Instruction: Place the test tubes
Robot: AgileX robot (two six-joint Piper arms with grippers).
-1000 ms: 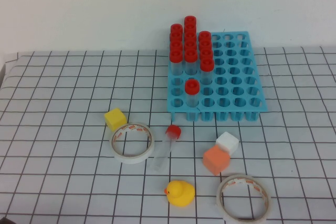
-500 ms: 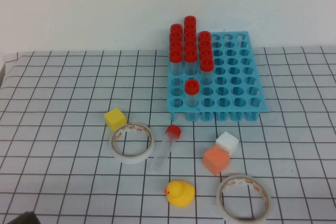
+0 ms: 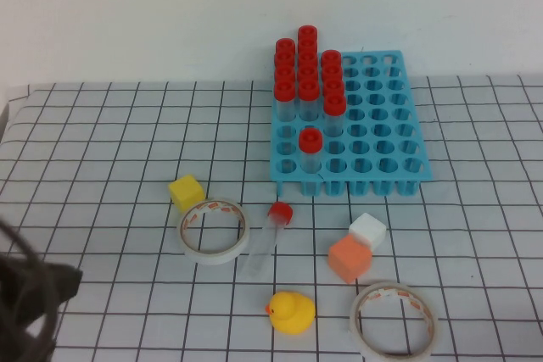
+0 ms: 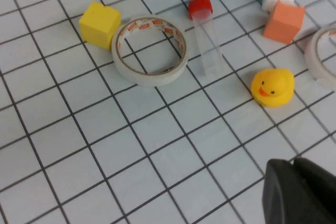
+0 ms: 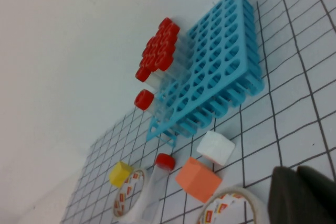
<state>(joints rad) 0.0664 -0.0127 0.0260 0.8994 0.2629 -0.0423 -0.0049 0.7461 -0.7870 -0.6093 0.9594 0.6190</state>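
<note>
A: Loose test tube, where?

B: Flat on the counter, in front of the rack, just off its front-left corner. Red cap toward the rack, clear end pointing away. Nothing grips it.

A: The rack?

B: Blue, many wells. Capped tubes stand upright in its left columns, packed toward the back. A single tube stands alone near the front edge. Wells on the rack's right side show open.

A: Around the loose tube?

B: Tape roll just beside it, further left of the rack's front-left corner. Yellow cube just beside that roll, on its rack-ward side. White cube and orange cube sit together in front of the rack's middle, the white one nearer the rack. Rubber duck lies farther from the rack than the tube's clear end. Second tape roll is farthest out, in front of the rack's right half.

A: Tools?

B: Left tool hovers well apart from the rack, out past its front-left, high over the grid; fingers pressed together, empty. Right tool shows only from its own wrist camera, in front of the rack, beyond the orange cube and second roll; pinched together, holding nothing.
</note>
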